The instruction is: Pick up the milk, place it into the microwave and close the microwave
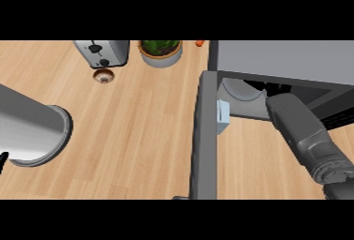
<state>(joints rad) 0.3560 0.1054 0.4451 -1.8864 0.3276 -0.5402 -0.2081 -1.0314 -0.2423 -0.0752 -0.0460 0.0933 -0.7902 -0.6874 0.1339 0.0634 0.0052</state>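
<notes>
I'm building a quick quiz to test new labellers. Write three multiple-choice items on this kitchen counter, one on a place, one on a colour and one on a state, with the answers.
1. Where does the toaster stand?
A. Left of the potted plant
B. Right of it
C. In front of it

2. What colour is the counter?
A. Black
B. Light wood
C. White

3. How is the door of the microwave?
A. Shut
B. Missing
C. Open

Answers:
1 A: the toaster stands just left of the plant at the counter's far side.
2 B: the top shows pale wooden planks.
3 C: the door stands swung out towards the near edge, and the right forearm extends into the opening.
</notes>
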